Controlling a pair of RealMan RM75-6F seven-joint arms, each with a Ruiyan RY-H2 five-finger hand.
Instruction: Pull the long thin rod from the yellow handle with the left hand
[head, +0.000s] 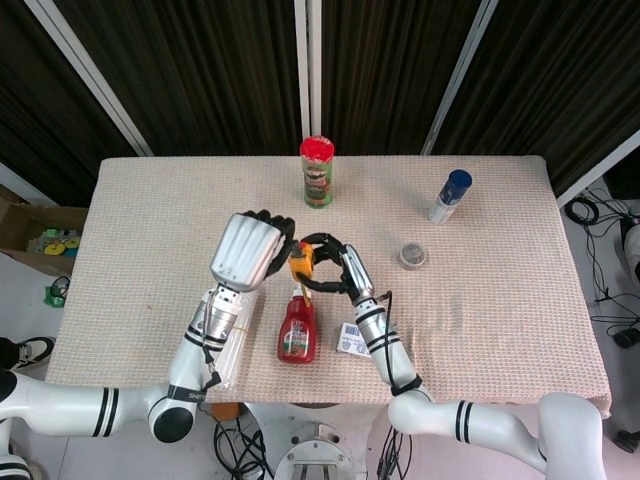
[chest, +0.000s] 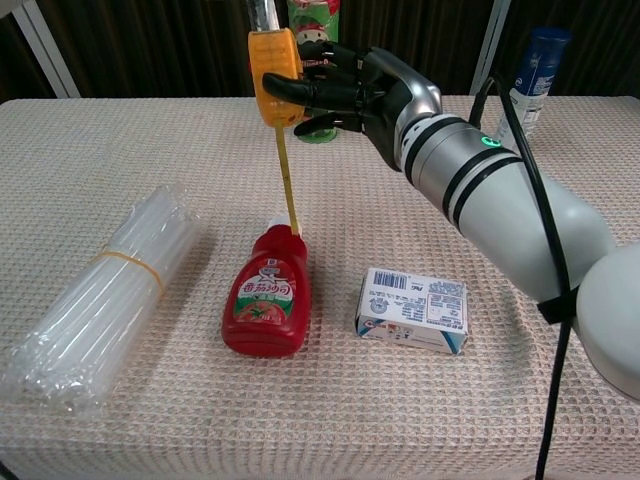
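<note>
The right robot hand (chest: 345, 92) grips the yellow handle (chest: 275, 77), its thin rod (chest: 288, 185) hanging below; the left robot hand's (head: 247, 250) grasp is unclear.

This looks like a robot lab or test room, not a home. The worktop (head: 520, 300) wears a beige woven cloth and stands against dark ribbed wall panels (head: 210, 70) split by pale metal strips. Loose black cables (head: 600, 215) trail on the grey floor at one side, and a cardboard box (head: 35, 230) of oddments sits at the other. Groceries are set out like samples: a ketchup bottle (chest: 268, 300), a crisps can (head: 317, 172).
</note>
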